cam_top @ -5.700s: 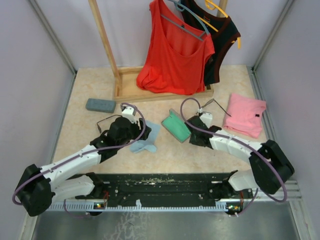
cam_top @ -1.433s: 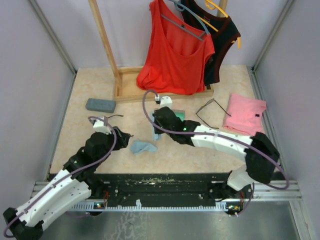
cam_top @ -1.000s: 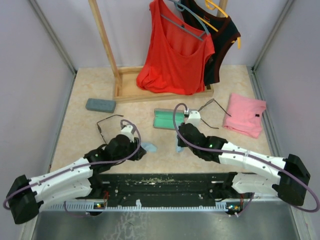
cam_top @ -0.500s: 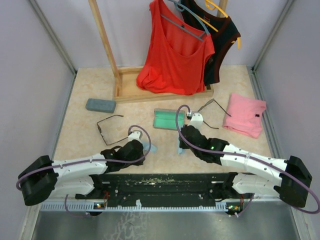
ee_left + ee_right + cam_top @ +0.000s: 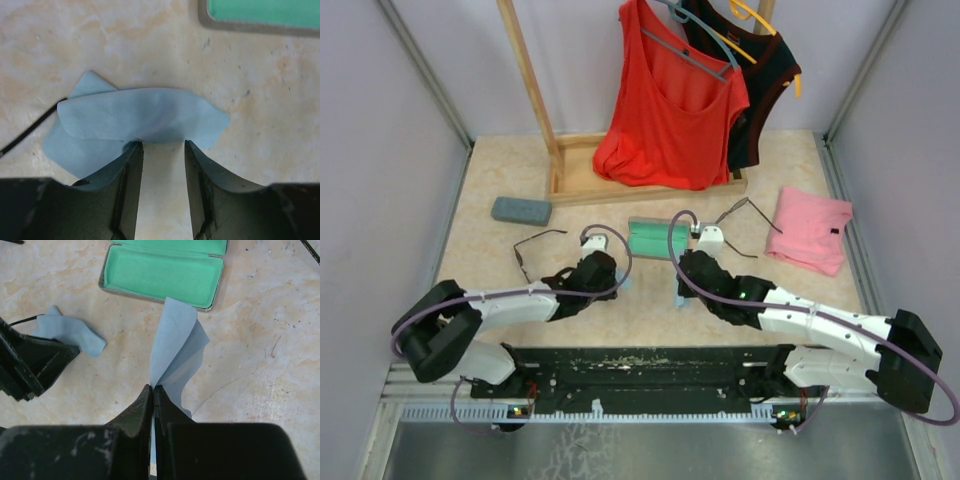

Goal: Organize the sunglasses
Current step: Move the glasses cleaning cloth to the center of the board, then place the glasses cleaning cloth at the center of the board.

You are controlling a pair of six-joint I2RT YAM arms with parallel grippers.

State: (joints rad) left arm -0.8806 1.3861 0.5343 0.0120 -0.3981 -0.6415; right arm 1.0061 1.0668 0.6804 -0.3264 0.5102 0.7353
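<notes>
Reference landmark: the open glasses case (image 5: 648, 240), lying green lining up on the tabletop (image 5: 490, 180).

- First pair of sunglasses (image 5: 528, 246): flat on the tabletop, left of the case and well apart from it.
- Second pair of sunglasses (image 5: 732, 216): flat on the tabletop, right of the case and near it.
- Both pairs lie apart from the claws.
- Left claw (image 5: 162, 145): fingers apart, with bare tabletop between them. The tips sit at the near edge of a flat wiping cloth (image 5: 140, 117), which lies to the near left of the case.
- Right claw (image 5: 152, 387): fingers together, clamped on a second wiping cloth (image 5: 177, 340). This cloth stands up from the tips, just on the near side of the case.
</notes>
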